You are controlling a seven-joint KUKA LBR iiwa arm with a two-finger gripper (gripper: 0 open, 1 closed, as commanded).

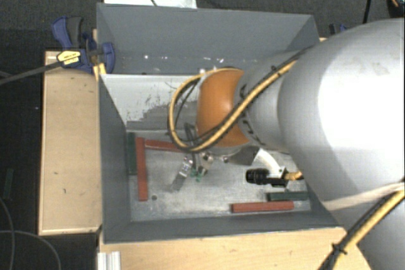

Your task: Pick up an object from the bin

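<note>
Over bin [115, 136] floor's middle, arm [335, 117] reaches down from right.

bulky silver-grey arm [342, 129], orange dome wrist cover [218, 107], yellow-black cables [183, 104] looped alongside, small metallic tool [190, 172].

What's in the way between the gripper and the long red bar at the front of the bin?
Nothing visible: only bare bin floor lies between the gripper and the red bar. The black pen-like thing lies off that line.
</note>
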